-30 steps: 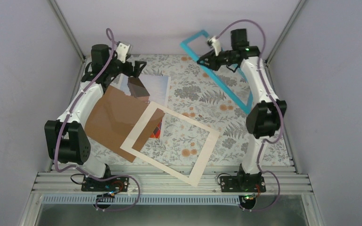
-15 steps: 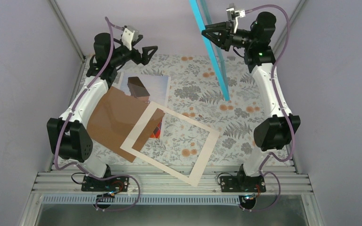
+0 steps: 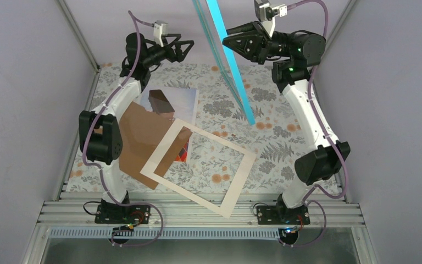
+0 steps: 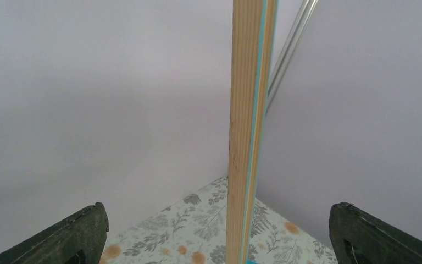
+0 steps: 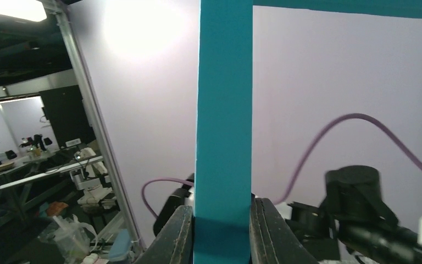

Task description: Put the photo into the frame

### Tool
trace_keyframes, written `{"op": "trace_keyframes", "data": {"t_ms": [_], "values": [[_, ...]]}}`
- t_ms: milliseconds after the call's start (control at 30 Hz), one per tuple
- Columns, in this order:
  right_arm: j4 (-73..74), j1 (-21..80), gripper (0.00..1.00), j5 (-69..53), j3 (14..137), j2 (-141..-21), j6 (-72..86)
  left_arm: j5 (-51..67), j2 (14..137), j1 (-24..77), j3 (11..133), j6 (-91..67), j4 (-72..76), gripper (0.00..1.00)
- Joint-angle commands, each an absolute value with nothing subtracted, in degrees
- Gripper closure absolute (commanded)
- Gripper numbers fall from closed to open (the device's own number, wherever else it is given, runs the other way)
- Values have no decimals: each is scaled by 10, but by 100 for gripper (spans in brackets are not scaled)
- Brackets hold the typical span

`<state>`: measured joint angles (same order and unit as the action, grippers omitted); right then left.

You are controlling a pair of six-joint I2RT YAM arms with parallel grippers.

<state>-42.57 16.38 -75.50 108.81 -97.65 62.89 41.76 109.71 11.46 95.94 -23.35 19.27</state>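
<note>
My right gripper [image 3: 226,39] is shut on the turquoise frame [image 3: 232,66] and holds it upright and high over the far middle of the table; its jaws clamp the blue rim [image 5: 223,126]. My left gripper [image 3: 188,48] is open and raised at the far left, facing the frame's wood-coloured edge [image 4: 248,132], which stands beyond its fingertips. The photo [image 3: 175,100] lies flat at the far left, mostly covered by the brown backing board [image 3: 143,137]; a red corner [image 3: 183,152] shows inside the mat.
A cream mat border [image 3: 200,165] lies slanted at the near middle, overlapping the backing board. The floral tablecloth [image 3: 286,143] covers the table. Lilac walls and metal posts [image 3: 79,33] close in the back and sides.
My right arm has swung the frame up from a low tilt to upright and shifted it left. My left arm has risen further and reached right towards the frame.
</note>
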Motion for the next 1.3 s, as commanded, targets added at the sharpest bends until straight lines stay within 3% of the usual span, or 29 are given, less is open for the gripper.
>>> {"op": "trace_keyframes", "data": {"t_ms": [0,333,533,633,733,867,900,933,967,1033,1100,1267], "values": [[-511,183,97,-714,1096,-960,659,447,1117,128,1007,-263,256,0],[-513,218,97,-708,1106,-968,658,472,1162,133,1041,-331,331,2],[-504,234,97,-714,1100,-958,649,506,1185,134,1051,-389,407,9],[-495,235,97,-712,1096,-958,646,535,1186,139,1052,-401,449,23],[-484,235,97,-708,1088,-935,643,537,1179,139,1041,-402,452,44],[-465,228,97,-706,1072,-918,630,542,1164,139,1013,-404,460,84],[-446,221,92,-705,1065,-913,622,540,1160,138,1006,-404,456,94],[-423,210,81,-702,1056,-908,615,538,1155,137,1001,-405,453,97],[-403,196,66,-699,1045,-902,609,538,1150,135,995,-407,452,97],[-361,159,25,-697,1009,-884,581,532,1138,130,981,-415,443,98],[-263,113,3,-684,972,-861,525,519,1124,124,965,-418,418,98],[-29,32,0,-618,923,-798,327,465,1104,107,981,-351,217,98]]}}
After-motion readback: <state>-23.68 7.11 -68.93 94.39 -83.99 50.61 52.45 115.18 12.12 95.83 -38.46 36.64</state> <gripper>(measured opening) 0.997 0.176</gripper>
